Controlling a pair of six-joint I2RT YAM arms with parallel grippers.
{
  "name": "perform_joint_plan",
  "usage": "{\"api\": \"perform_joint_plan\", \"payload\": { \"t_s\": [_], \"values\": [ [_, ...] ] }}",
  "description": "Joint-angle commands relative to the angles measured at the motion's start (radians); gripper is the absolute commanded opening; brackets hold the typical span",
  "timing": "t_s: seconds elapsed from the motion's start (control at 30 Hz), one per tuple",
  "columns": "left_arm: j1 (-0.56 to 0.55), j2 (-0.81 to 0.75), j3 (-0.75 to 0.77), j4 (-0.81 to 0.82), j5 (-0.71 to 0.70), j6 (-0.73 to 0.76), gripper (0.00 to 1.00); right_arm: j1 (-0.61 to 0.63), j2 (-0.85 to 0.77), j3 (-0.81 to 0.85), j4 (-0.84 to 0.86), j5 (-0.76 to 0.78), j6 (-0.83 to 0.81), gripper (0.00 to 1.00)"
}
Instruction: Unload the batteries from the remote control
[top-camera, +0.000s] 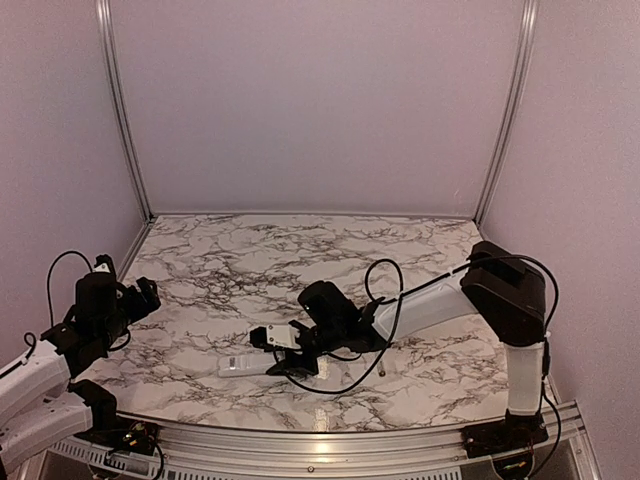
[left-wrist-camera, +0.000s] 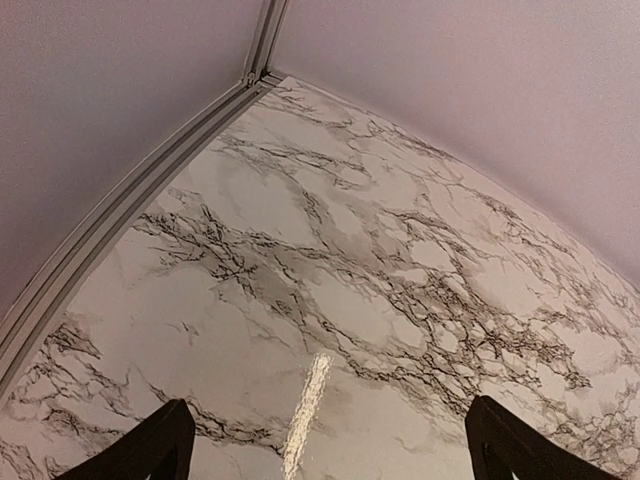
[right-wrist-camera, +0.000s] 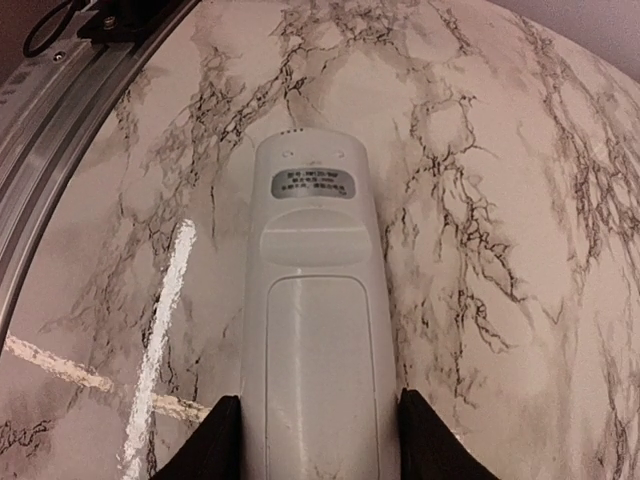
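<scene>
Worktop (top-camera: 300, 260): glossy white marble pattern, dark grey veins, light streak (right-wrist-camera: 165, 330) glaring off it. Pale lilac walls (top-camera: 320, 100) on three sides, aluminium rails (top-camera: 120, 110) in corners and along near edge. Remote control (right-wrist-camera: 310, 300) lies flat on worktop near front rail, back face up, label showing, battery lid in place. Right claw (right-wrist-camera: 318, 440) pinching remote control by its long sides. Left claw (left-wrist-camera: 327, 430) spread wide, hanging above bare marble at left side.

Colours: white remote (right-wrist-camera: 315, 330) on a marble-pattern table (right-wrist-camera: 500, 200).
Remote plain white, with a grey label (right-wrist-camera: 312, 185) carrying dark print; table around it white with dark grey veining; rail (right-wrist-camera: 50, 150) beside it silver; walls (top-camera: 320, 100) beyond pale lilac.
</scene>
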Motion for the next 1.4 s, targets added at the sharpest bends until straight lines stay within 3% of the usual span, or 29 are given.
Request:
{"api": "perform_joint_plan", "payload": {
  "t_s": [0.0, 0.23, 0.43, 0.57, 0.9, 1.03, 1.2, 1.37],
  "values": [
    [-0.003, 0.009, -0.004, 0.061, 0.041, 0.023, 0.99, -0.031, -0.084, -0.084, 0.136, 0.064, 0.04, 0.19],
    [-0.003, 0.101, 0.001, 0.278, 0.16, 0.001, 0.99, -0.042, -0.157, -0.203, 0.284, 0.182, 0.066, 0.19],
    [-0.003, 0.256, 0.022, 0.522, 0.372, -0.018, 0.99, -0.042, -0.211, -0.292, 0.39, 0.292, 0.097, 0.19],
    [-0.002, 0.398, 0.034, 0.675, 0.396, -0.025, 0.99, -0.042, -0.247, -0.342, 0.445, 0.374, 0.112, 0.19],
    [0.025, 0.756, 0.226, 0.821, 0.606, -0.044, 0.99, -0.051, -0.316, -0.373, 0.439, 0.549, 0.155, 0.19],
    [0.04, 0.864, 0.303, 0.819, 0.753, -0.043, 0.99, -0.056, -0.353, -0.401, 0.443, 0.582, 0.154, 0.19],
    [0.036, 1.002, 0.346, 0.953, 1.036, -0.073, 0.99, -0.092, -0.392, -0.427, 0.413, 0.577, 0.148, 0.19],
    [0.011, 1.086, 0.419, 0.931, 1.154, -0.066, 0.95, -0.156, -0.438, -0.457, 0.422, 0.507, 0.134, 0.21]
  ]
}}
